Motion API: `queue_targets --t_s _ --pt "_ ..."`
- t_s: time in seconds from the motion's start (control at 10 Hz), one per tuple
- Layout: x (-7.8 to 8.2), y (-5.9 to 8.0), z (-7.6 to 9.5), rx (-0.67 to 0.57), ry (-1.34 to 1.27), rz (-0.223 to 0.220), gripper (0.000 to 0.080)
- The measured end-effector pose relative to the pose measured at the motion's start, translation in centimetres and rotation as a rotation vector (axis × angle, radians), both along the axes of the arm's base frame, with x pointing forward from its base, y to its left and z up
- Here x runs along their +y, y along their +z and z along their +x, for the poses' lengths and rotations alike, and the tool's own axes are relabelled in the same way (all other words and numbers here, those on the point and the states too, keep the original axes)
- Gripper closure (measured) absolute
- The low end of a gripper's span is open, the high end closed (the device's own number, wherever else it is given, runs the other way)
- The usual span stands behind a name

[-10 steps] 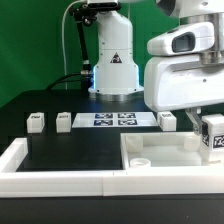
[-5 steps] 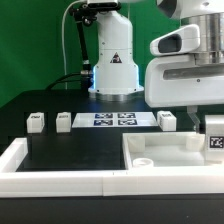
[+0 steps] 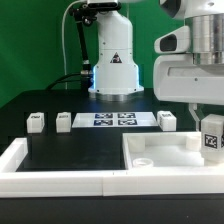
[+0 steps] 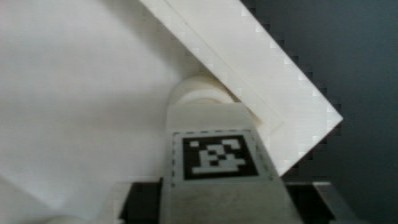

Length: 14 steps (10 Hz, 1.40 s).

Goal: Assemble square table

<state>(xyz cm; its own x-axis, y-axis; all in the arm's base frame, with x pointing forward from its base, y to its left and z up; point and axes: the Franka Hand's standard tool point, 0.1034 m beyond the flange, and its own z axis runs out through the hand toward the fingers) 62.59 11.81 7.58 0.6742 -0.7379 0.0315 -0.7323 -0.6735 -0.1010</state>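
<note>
One leg (image 3: 211,136) clamped in the gripper (image 3: 208,118) stands in the tabletop (image 3: 165,152), at its corner on the exterior view's right. The arm (image 3: 195,80) has turned the gripper in place, probably screwing the leg in.

The hand (image 3: 211,124) and the leg (image 3: 212,140) in its grip run off the exterior view's right edge — so does the square tabletop (image 3: 160,150). In the wrist view the fingers (image 4: 150,205) are dark, blurred slivers — cut by the picture's edge.

You've got no txt, nos. or brands to read. Only b/w marker tags w/o letters: one on the right leg (image 4: 217,158), several on the far marker board (image 3: 110,119).
</note>
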Motion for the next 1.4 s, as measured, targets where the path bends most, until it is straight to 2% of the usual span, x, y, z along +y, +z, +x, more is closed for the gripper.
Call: queue_targets --t_s 0.2,0.3,0.4,0.5,0.6,0.7,1.4 --pt "-0.07 0.00 0.00 0.006 -0.116 0.015 0.0506" --pt "0.06 -0.04 -0.02 0.007 -0.130 0.020 0.0432" --pt "0.09 -0.05 -0.03 0.006 -0.110 0.018 0.0295" --pt "0.05 0.01 0.01 0.003 -0.068 0.014 0.0295" --pt "0.04 0.04 0.03 0.000 -0.003 0.008 0.0181" --pt "0.09 0.04 0.01 -0.002 0.030 0.005 0.0159" --pt "-0.38 0.05 0.13 -0.035 0.773 -0.066 0.0151"
